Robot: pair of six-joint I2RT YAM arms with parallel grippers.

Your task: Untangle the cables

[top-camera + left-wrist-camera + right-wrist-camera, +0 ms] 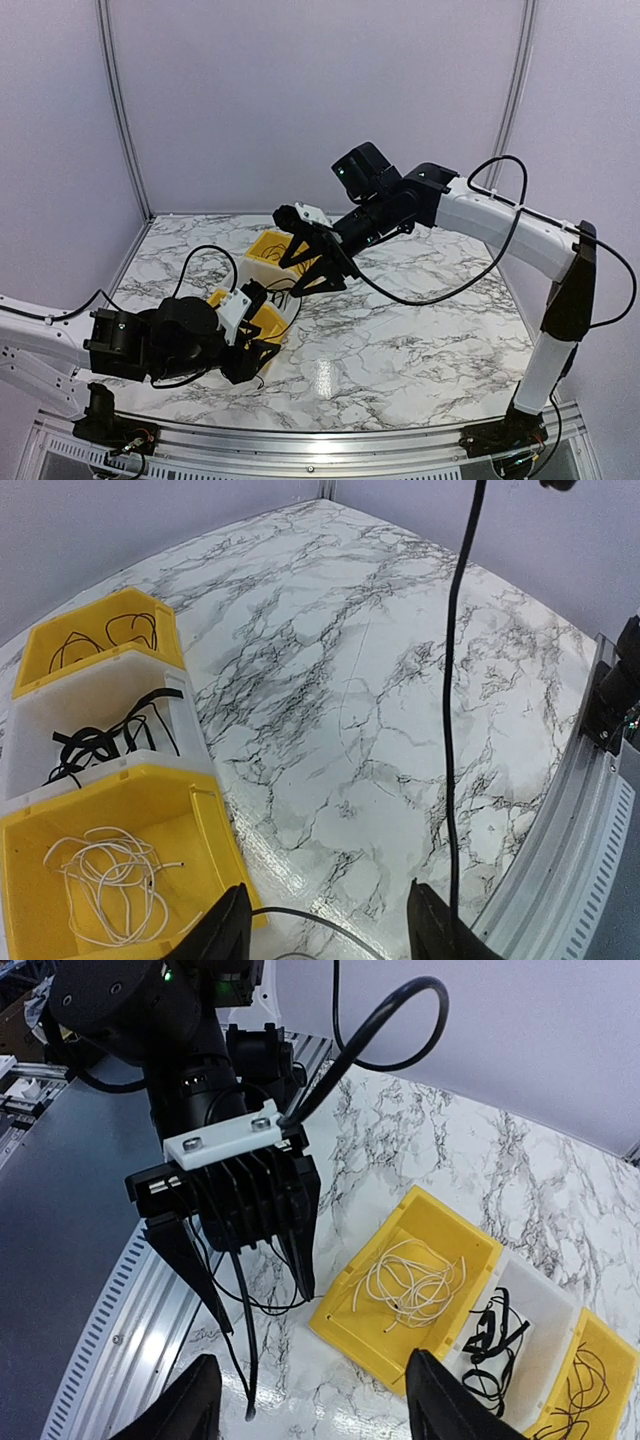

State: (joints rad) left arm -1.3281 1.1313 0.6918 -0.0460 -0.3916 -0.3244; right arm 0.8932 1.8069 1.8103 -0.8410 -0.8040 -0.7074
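Note:
The cables lie sorted in three bins. White cables (pixel 105 880) (pixel 415 1285) coil in the near yellow bin (pixel 215 830). Black flat cords (pixel 100 742) (pixel 490 1335) fill the white bin (pixel 100 685). Thin black loops (pixel 105 635) rest in the far yellow bin (pixel 165 630). My left gripper (pixel 325 930) (pixel 266 1305) (pixel 262 345) hovers beside the near bin with its jaws apart. A thin black cable (pixel 314 919) (pixel 286 1311) runs loosely across the gap. My right gripper (pixel 320 1410) (pixel 312 280) hangs open above the bins, gripping nothing.
A thicker black cord (pixel 245 1360) dangles past the left gripper's fingers, its free end near the table. Another thick black cable (pixel 452 730) runs down the left wrist view. The metal rail (pixel 580 830) borders the marble table (pixel 350 680) at its near edge.

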